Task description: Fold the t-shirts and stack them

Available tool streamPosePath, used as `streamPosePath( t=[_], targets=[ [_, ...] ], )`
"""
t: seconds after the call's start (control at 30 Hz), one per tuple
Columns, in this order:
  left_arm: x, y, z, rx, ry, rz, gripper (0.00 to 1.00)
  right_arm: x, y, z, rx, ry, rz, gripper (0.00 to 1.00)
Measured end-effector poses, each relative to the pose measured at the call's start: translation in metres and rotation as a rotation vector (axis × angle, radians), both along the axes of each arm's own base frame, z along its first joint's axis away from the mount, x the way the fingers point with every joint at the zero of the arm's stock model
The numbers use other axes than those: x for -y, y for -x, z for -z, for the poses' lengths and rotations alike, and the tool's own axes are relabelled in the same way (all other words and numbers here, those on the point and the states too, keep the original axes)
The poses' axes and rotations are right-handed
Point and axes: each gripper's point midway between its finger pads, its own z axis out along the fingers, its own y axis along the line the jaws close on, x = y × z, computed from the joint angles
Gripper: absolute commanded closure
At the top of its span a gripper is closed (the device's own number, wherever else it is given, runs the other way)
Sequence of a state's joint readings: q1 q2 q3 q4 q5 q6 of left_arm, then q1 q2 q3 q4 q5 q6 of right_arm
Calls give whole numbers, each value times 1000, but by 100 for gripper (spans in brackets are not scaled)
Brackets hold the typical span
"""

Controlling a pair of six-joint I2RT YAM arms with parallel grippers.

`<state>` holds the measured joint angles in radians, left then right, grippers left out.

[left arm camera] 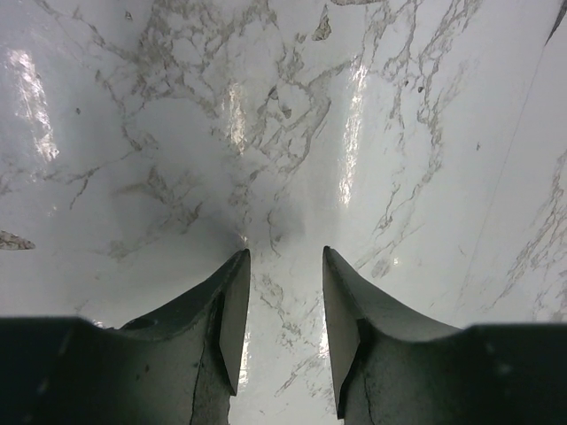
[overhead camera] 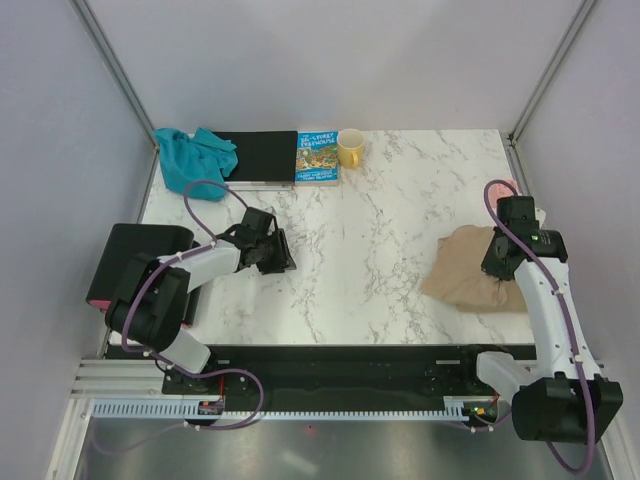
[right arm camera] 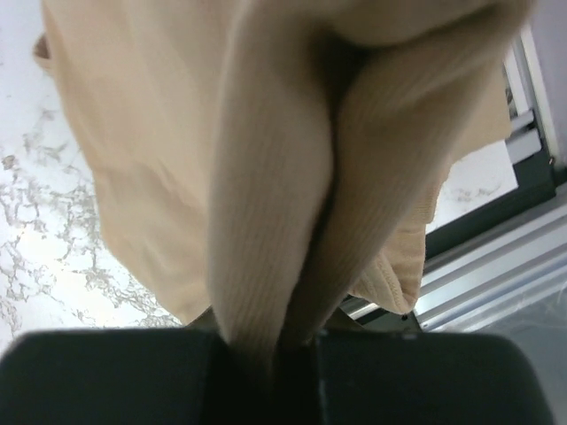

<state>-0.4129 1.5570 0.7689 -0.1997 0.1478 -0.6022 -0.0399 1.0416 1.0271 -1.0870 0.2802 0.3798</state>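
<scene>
T-shirts: 1 tan t-shirt (overhead camera: 462, 272) in a soft heap on the right of the table (overhead camera: 380, 215); 1 teal cloth (overhead camera: 190, 158) bunched at the far left corner; 1 mug (overhead camera: 350, 148), 1 book (overhead camera: 317, 157), 1 black board (overhead camera: 262, 158) at the back; L claw (left arm camera: 285, 258) part open over bare table w/ nothing in it; R claw (overhead camera: 498, 262) pinches a fold of the tan t-shirt; its tips are hidden by cloth.

Lying open across the middle of the surface (overhead camera: 370, 220). Crowding the far edge at 11 to 12 o'clock: teal garment (overhead camera: 190, 158), black board (overhead camera: 262, 158), picture book (overhead camera: 318, 158), yellow mug (overhead camera: 350, 149). Heaping at 3 o'clock: tan t-shirt (overhead camera: 468, 272), pinched in the right hand (overhead camera: 497, 268). Facing bare marble ahead of the left hand (left arm camera: 283, 292), fingers parted.
</scene>
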Motion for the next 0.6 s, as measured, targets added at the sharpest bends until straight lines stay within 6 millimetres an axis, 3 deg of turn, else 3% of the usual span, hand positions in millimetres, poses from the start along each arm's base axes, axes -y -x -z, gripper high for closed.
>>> streamPosePath(
  t=[0.27, 0.6],
  targets=[
    [3, 2, -1, -6, 14, 12, 55, 14, 4, 12, -18, -37, 133, 100],
    [6, 4, 0, -15, 22, 22, 56, 31, 10, 0, 48, 5, 241, 100]
  ],
)
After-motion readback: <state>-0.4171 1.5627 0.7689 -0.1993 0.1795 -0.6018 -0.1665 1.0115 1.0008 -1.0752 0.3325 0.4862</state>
